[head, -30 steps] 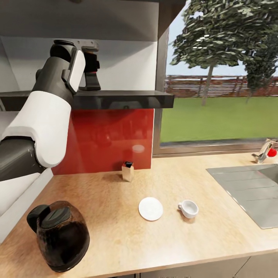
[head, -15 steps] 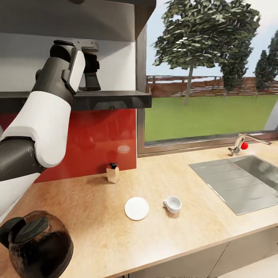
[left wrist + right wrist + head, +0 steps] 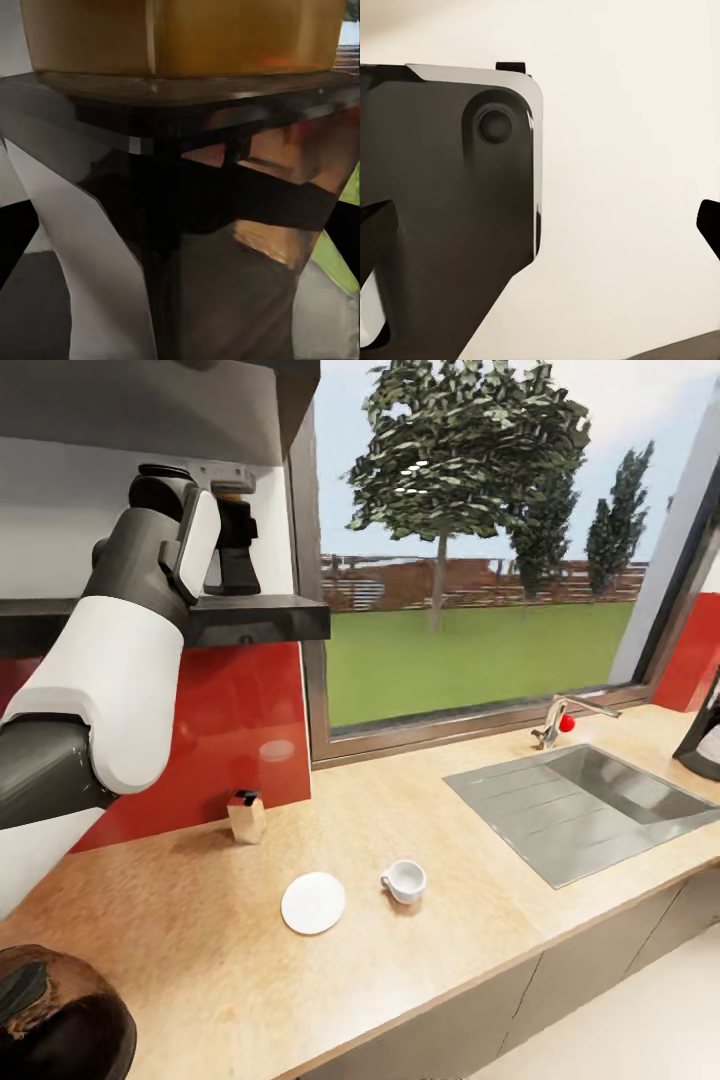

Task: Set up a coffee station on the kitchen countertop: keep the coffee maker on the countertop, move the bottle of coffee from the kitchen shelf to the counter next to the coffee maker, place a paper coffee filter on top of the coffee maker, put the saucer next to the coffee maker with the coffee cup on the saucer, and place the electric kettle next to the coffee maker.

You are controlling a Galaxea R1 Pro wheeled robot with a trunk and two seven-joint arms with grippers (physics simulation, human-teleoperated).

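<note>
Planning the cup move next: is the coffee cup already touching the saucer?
Apart. The head view shows a strip of bare countertop between the coffee cup and the saucer, the cup standing beside it.

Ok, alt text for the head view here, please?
The robot's left arm is raised to a dark wall shelf. Below it a light wood countertop holds a saucer with a coffee cup standing beside it, a grey sink and, at the corner, a dark kettle.
</note>
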